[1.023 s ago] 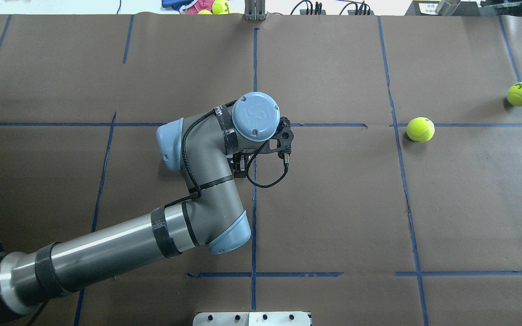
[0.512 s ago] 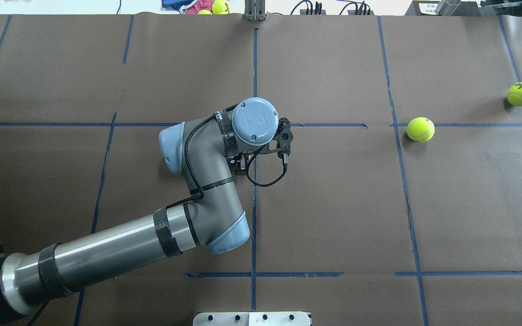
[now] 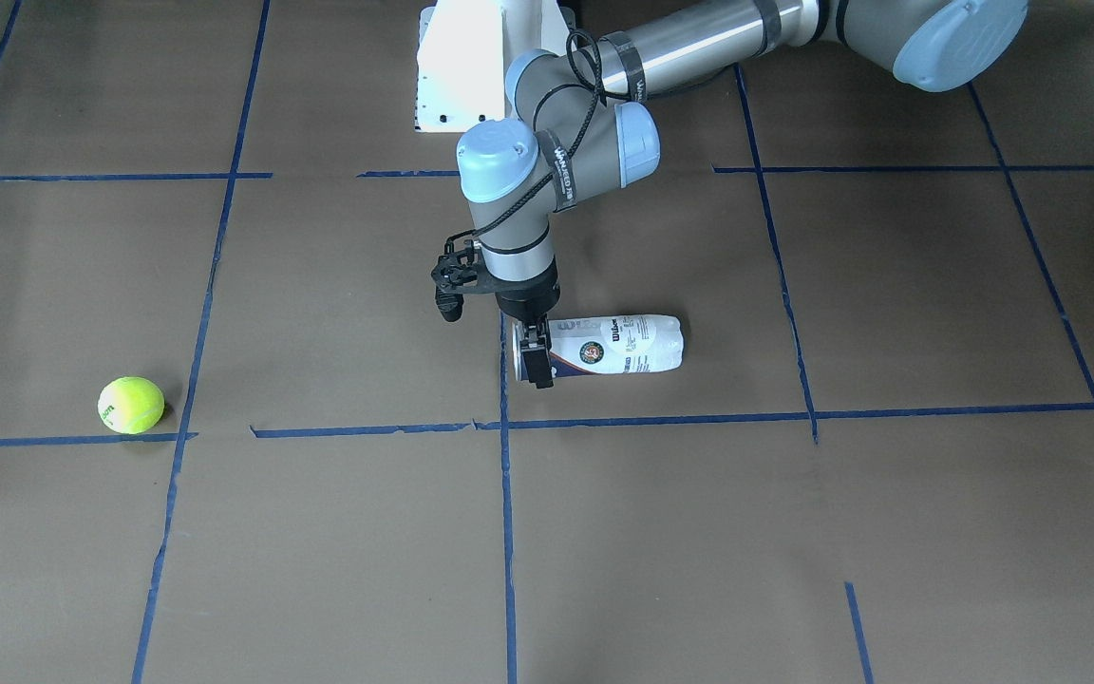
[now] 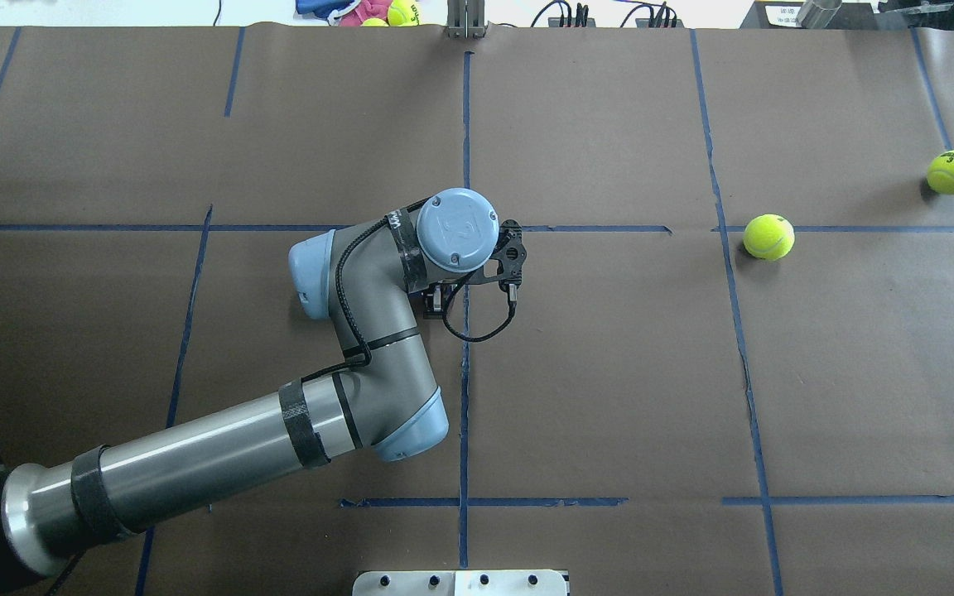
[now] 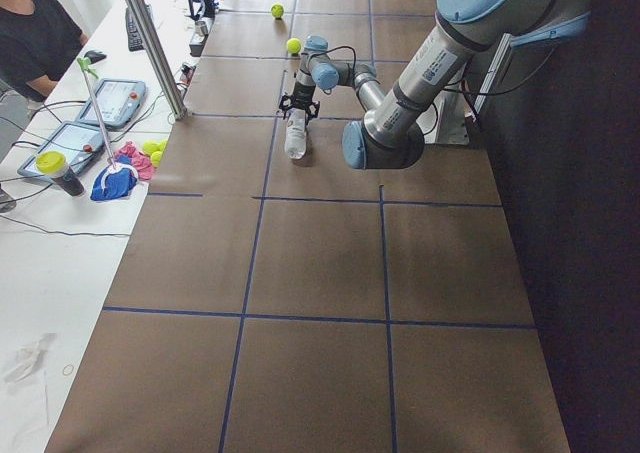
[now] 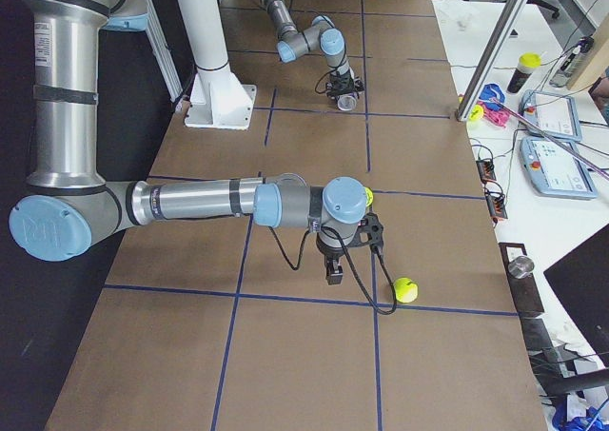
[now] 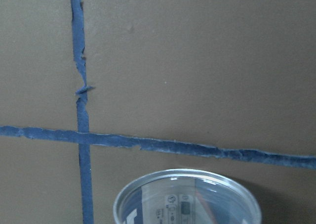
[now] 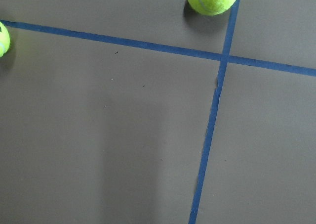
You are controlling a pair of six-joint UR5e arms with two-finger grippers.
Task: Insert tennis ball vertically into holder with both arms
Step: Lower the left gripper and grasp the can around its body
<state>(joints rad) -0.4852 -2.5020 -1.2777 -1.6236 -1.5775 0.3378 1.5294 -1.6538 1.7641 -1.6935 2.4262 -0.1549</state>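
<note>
Brown paper (image 3: 889, 285) crossed with blue tape (image 3: 661, 419) is covering the bench (image 4: 609, 372). The holder (image 3: 618, 345) is lying sideways at the centre line, the left hand (image 3: 536, 359) hanging at its open end. The right hand (image 6: 335, 269) is hovering near a tennis ball (image 6: 406, 289). The left hand is open; whether the right hand is closed, I cannot tell.

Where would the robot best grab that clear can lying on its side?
Probably near its open mouth, coming straight down from above with the fingers across its width. The holder lies on its side, so its curved flanks are exposed from above, while its underside is not. The left gripper hangs at that end.
</note>
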